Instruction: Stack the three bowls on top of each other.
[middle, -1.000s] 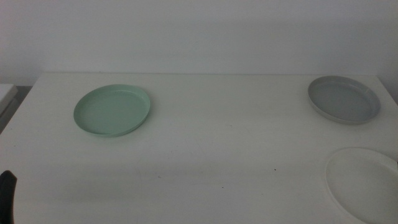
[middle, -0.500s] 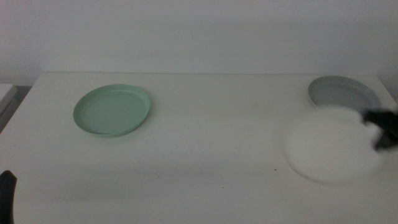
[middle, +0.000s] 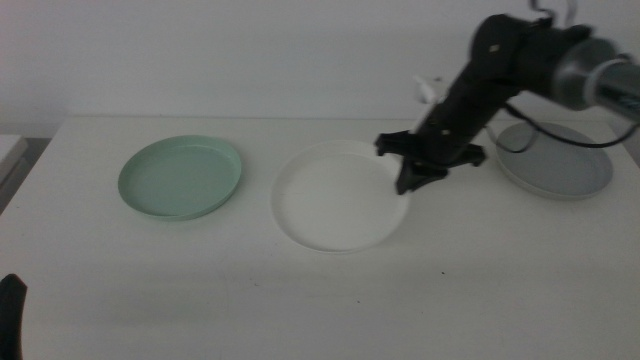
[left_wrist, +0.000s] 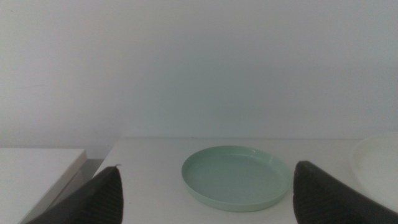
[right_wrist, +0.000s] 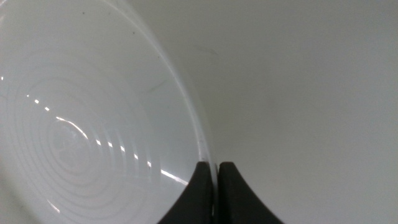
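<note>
1. Mint green bowl (middle: 181, 177): shallow, upright, at table's left.
2. White bowl (middle: 340, 196): shallow, at centre, just beside the green one, right rim pinched between right gripper (middle: 412, 172) jaws.
3. Grey bowl (middle: 553, 159): upright, far right.

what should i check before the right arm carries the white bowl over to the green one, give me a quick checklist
1. Grip: right gripper pinches the white bowl by its rim, jaws shut: ok.
2. Bowl level: cannot tell.
3. Target: green bowl holds nothing: ok.
4. Path between white and green bowl on the table: ok.
5. Left gripper open, waiting short of the green bowl: ok.
6. Grey bowl apart, behind the right arm: ok.
</note>
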